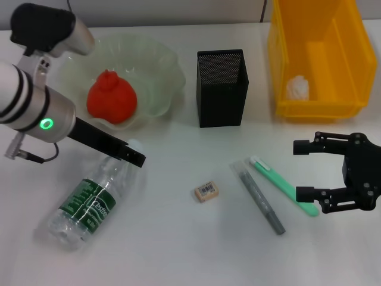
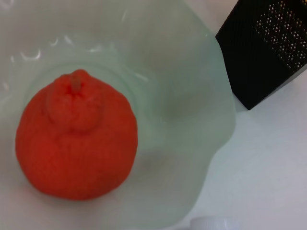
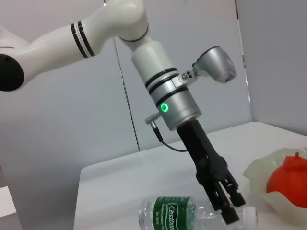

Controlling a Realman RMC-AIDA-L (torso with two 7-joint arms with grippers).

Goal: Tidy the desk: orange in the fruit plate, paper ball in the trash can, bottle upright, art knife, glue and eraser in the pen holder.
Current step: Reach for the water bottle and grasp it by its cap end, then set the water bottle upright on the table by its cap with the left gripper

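The orange (image 1: 111,98) sits in the pale green fruit plate (image 1: 161,65); both also show in the left wrist view, orange (image 2: 76,143) and fruit plate (image 2: 192,120). The bottle (image 1: 89,205) lies on its side at the front left, cap toward the plate. My left gripper (image 1: 136,158) hovers just over the bottle's neck, fingers (image 3: 226,211) wide apart and holding nothing. The eraser (image 1: 206,191), a grey glue pen (image 1: 260,199) and the green art knife (image 1: 283,185) lie in front of the black pen holder (image 1: 221,87). My right gripper (image 1: 304,170) is open beside the knife.
The yellow trash can (image 1: 280,53) stands at the back right with the white paper ball (image 1: 297,88) inside. The pen holder stands between the plate and the bin. The bottle (image 3: 172,213) also shows in the right wrist view under the left arm.
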